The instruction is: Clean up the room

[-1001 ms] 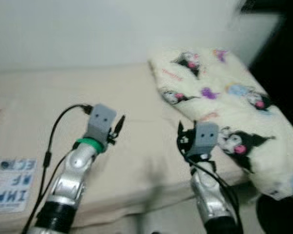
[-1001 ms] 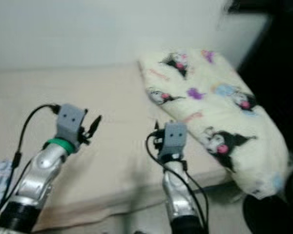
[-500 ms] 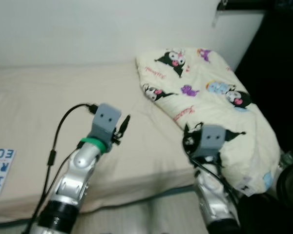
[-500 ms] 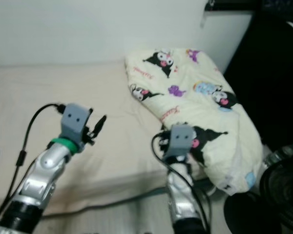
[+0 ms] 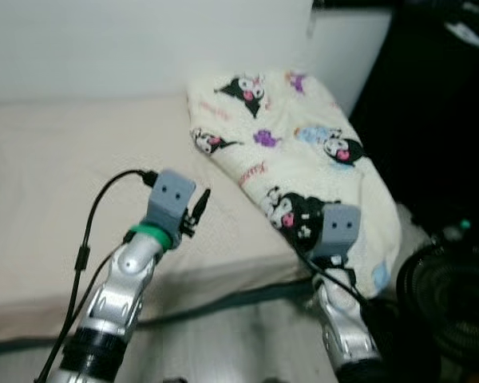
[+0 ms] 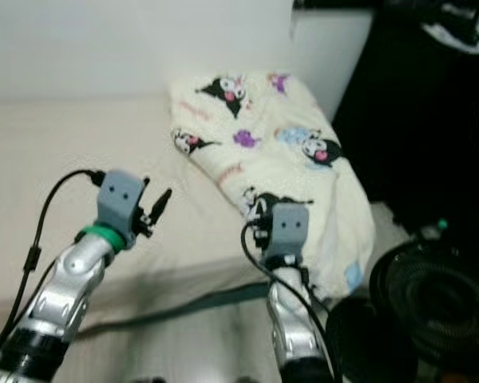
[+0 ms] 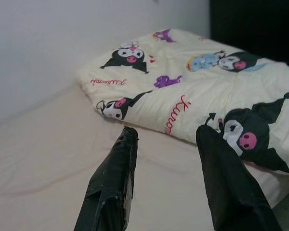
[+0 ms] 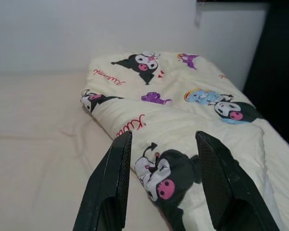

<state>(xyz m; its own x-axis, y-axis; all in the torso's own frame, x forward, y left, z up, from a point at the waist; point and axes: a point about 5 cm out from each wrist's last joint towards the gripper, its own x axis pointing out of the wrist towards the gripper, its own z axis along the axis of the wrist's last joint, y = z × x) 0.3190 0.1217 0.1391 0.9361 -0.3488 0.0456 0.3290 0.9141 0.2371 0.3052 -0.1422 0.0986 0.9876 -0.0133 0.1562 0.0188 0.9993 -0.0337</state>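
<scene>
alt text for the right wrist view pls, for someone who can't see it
The right hand, its two black fingers open, points at a folded cream blanket printed with black cartoon characters. The blanket lies on a beige mattress against a white wall.

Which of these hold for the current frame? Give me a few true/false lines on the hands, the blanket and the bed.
1. The left hand is open with nothing between its fingers. True.
2. The right hand is clamped on the cartoon-print blanket. False: its fingers are spread open above the blanket, gripping nothing.
3. The blanket lies folded on the beige bed, at the end on the robot's right. True.
4. The blanket is plain white. False: it is cream with black, pink and purple cartoon characters.
5. A black round object sits on the floor to the robot's right of the bed. True.
</scene>
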